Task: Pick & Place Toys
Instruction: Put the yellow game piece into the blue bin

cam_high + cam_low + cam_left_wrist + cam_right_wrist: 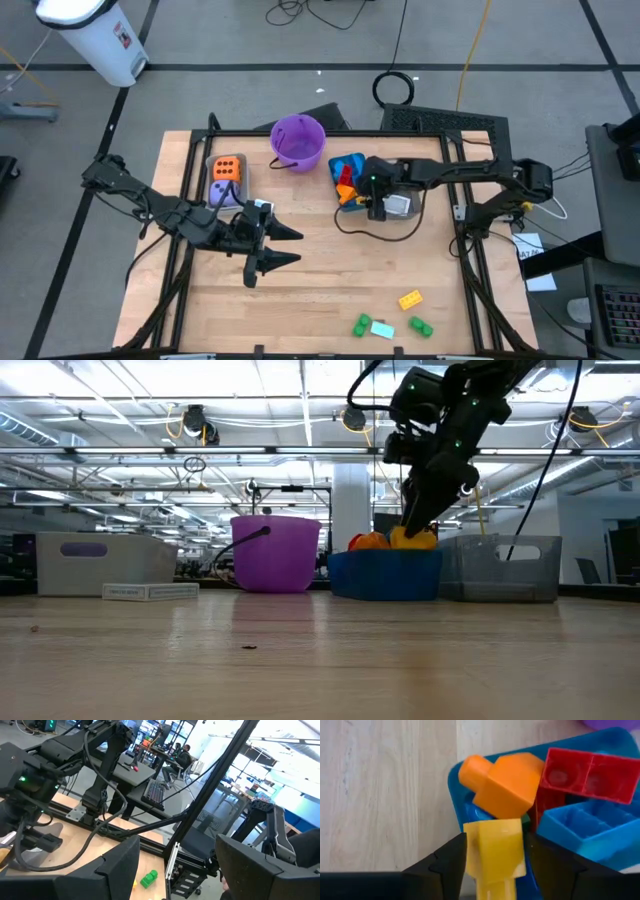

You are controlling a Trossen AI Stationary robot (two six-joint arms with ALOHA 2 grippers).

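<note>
Left hand (pixel 285 246) waits with fingers spread apart above the middle of the tabletop (pixel 320 290); right hand (pixel 495 854) is opening around a yellow brick (pixel 496 851) over the blue bin (pixel 334 166).
Beside the left arm, a grey bin (pixel 224 178) holds an orange die (pixel 227 168) and a purple die (pixel 221 192). Orange, red and blue bricks fill the blue bin. A yellow brick and green bricks lie near the tabletop's front right.
</note>
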